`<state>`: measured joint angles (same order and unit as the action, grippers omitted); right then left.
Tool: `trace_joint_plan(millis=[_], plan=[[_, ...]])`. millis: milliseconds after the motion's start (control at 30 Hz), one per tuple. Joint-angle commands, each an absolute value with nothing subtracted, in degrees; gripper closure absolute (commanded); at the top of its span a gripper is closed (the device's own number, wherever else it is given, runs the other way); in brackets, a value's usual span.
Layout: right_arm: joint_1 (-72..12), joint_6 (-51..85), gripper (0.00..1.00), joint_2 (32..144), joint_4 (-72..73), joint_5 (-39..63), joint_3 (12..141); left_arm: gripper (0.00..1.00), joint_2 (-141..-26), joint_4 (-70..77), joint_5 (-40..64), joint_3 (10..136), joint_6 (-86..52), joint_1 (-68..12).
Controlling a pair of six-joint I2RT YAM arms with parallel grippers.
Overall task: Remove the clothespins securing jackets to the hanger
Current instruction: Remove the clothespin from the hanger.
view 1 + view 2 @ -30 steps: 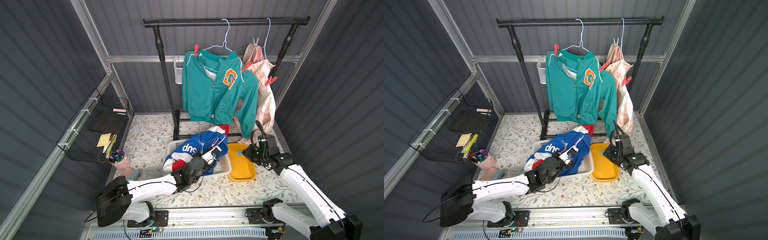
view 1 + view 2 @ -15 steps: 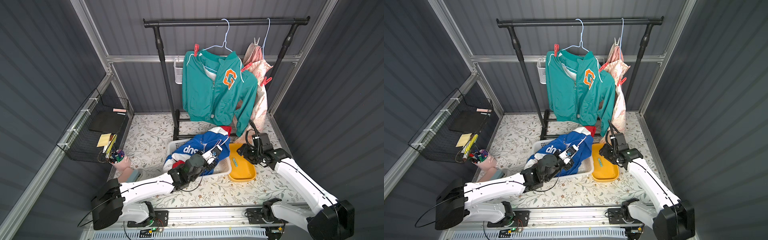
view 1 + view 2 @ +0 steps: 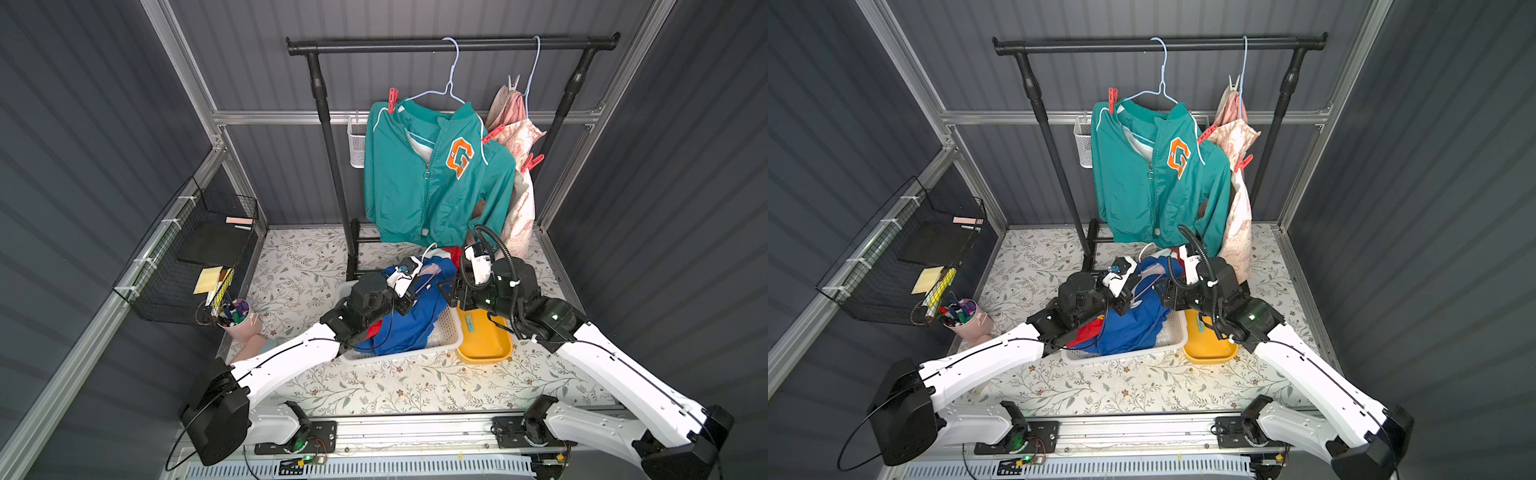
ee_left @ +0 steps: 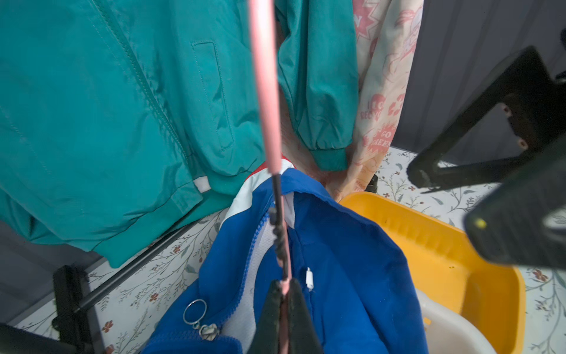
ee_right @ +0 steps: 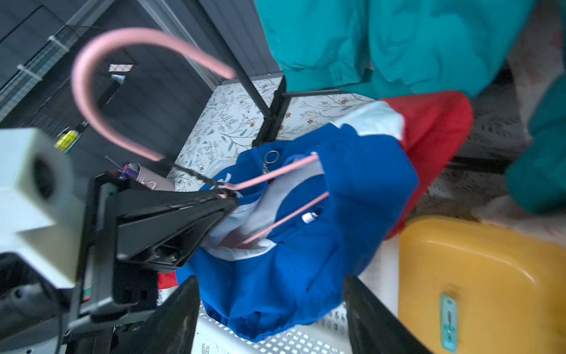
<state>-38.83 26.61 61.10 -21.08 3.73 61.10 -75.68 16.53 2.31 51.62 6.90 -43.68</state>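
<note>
Floral tabletop (image 3: 299, 266): white basket (image 3: 451, 330), yellow tray (image 3: 484, 347)

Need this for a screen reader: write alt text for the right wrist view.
The left hand grips the neck of a pink hanger whose arms run inside the collar of a blue jacket heaped over a white basket. The right hand, open, frames the foreground; beside the basket a yellow tray holds a teal clothespin.

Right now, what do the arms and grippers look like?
Both the left arm and right arm: white shell links, black joint housings. Thin black cable along each link; ribbed black hose loops over the right wrist. White camera box on each wrist. The left gripper and right gripper: matte black, tapered fingers.
</note>
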Motion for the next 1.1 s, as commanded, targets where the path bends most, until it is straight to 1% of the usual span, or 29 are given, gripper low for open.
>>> trace_joint_plan(millis=[0,167,300,333,500,600,733,833,867,900,1000,1067], plan=[[-39.58,22.27,0.29,62.73,-14.07,4.98,62.01,1.0,-76.63,17.09,7.93,54.29,5.08,-42.68],[-39.6,20.46,0.36,67.22,-10.88,5.16,64.77,1.0,-76.82,17.4,9.1,54.32,4.92,-42.45],[-39.61,19.53,0.39,69.14,-8.08,4.68,65.94,1.0,-76.73,17.31,9.58,54.09,4.84,-42.36],[-39.61,19.3,0.4,71.05,-7.75,4.17,66.36,1.0,-76.6,17.31,9.65,54.02,4.77,-42.36],[-39.63,18.64,0.52,72.83,-6.78,3.63,67.03,1.0,-76.29,17.66,9.31,53.9,4.57,-42.28],[-39.55,18.63,0.62,73.61,-6.81,4.73,67.24,1.0,-76.62,17.92,9.39,53.96,4.49,-42.28],[-39.64,18.73,0.8,73.83,-6.76,5.19,67.24,0.99,-77.14,18.15,9.28,54.36,4.48,-42.19],[-39.61,18.47,0.94,73.93,-6.5,4.77,67.17,0.92,-77.65,17.62,9.28,55.39,4.8,-42.19],[-39.59,18.29,0.98,74.07,-6.5,4.56,67.31,0.85,-77.7,17.12,9.52,56.02,4.99,-42.19],[-39.64,18.13,1.0,74.12,-6.59,4.46,67.43,0.78,-77.57,16.57,9.6,56.62,5.24,-42.19],[-39.48,17.52,1.0,74.33,-6.59,3.86,67.65,0.48,-76.25,14.64,9.24,58.15,6.09,-42.19],[-39.34,17.24,1.0,74.35,-6.43,3.81,67.72,0.37,-74.66,13.9,8.64,58.49,6.52,-42.19]])
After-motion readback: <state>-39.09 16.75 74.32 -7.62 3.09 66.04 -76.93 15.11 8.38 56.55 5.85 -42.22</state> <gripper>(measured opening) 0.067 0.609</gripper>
